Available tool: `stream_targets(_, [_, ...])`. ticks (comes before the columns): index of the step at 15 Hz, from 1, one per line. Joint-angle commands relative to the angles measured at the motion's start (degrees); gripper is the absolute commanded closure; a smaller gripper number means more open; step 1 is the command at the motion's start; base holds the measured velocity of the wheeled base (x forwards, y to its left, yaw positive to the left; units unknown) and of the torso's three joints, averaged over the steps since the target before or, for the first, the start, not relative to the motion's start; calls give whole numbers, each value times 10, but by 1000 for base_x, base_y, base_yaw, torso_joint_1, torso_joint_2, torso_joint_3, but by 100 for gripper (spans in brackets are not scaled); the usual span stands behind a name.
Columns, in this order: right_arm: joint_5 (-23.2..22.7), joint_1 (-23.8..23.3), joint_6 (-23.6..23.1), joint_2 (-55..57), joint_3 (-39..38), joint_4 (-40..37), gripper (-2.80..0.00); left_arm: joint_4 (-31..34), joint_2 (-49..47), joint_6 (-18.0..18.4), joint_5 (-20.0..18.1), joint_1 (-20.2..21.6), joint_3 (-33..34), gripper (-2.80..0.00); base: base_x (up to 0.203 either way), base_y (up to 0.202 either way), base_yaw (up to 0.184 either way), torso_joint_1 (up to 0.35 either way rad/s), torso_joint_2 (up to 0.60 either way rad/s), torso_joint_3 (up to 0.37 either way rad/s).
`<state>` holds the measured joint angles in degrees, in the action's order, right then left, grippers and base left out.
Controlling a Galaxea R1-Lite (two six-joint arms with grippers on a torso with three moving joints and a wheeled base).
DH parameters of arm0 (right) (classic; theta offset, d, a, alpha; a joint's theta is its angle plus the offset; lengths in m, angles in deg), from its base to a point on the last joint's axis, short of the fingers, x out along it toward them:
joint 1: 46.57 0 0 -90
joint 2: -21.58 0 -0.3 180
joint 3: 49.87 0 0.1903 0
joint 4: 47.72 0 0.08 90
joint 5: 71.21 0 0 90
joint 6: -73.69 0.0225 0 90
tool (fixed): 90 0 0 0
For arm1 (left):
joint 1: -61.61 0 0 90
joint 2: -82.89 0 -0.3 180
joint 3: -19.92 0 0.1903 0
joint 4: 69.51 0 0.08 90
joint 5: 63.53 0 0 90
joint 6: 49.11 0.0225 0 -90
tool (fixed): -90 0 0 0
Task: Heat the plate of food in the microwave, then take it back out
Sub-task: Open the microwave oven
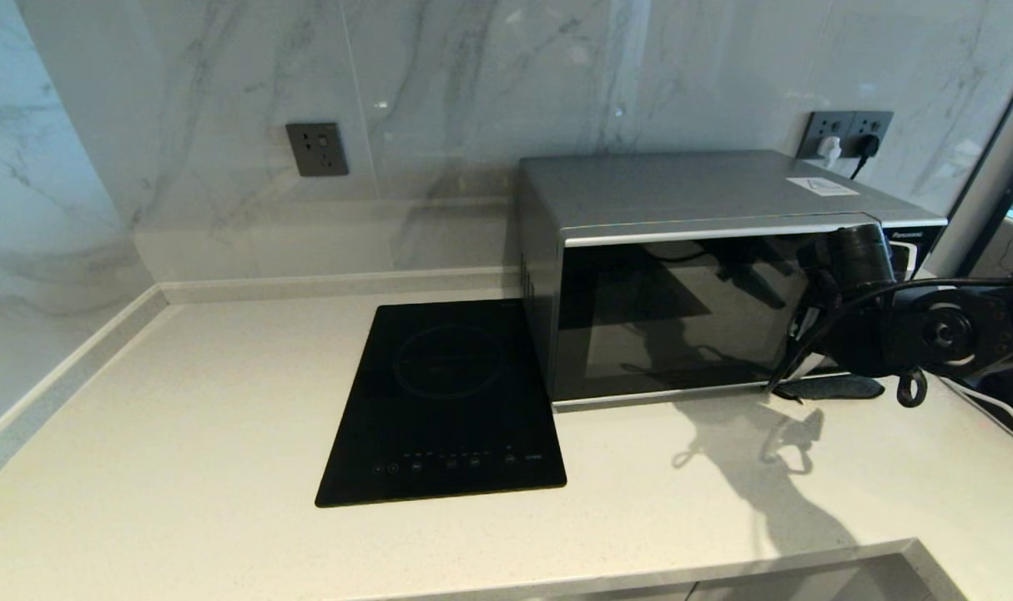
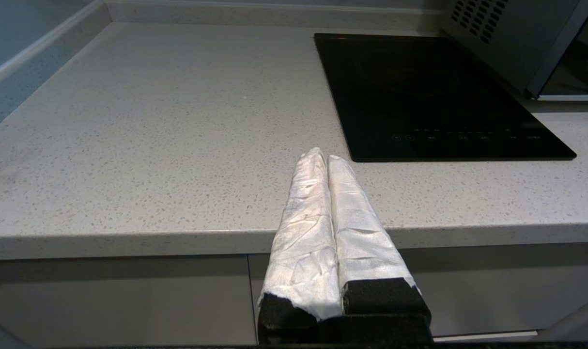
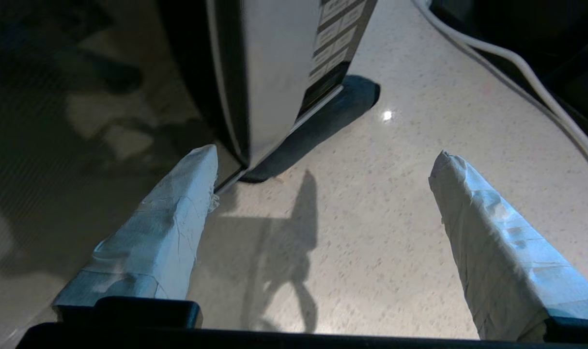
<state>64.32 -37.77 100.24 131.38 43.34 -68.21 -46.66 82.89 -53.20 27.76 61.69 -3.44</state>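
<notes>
While shut, microwave (image 1: 682, 317) (contents unseen).

Right arm (image 1: 957, 330) comes in from the right side at a low, roughly level reach, wrist and black cabling visible in the head view. Right gripper (image 3: 323, 160) points down and forward, jaws spread wide, nothing between them; both fingers (image 3: 168, 232) wrapped in white tape. Left gripper (image 2: 323, 160) sits low and back at the front edge, out of the head view, pointing forward; its taped fingers (image 2: 306, 218) are pressed together, holding nothing. Left arm looks parked.
</notes>
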Motion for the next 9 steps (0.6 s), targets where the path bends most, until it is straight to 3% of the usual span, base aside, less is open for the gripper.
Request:
stream_targets(1, [2, -16, -10, 14, 7, 14, -280, 0, -1, 0, 0, 0, 0, 0, 0, 0, 0, 0, 0, 0])
stream_targets(9, [2, -34, -26, 36, 39, 25, -280, 0, -1, 0, 0, 0, 0, 0, 0, 0, 0, 0, 0, 0])
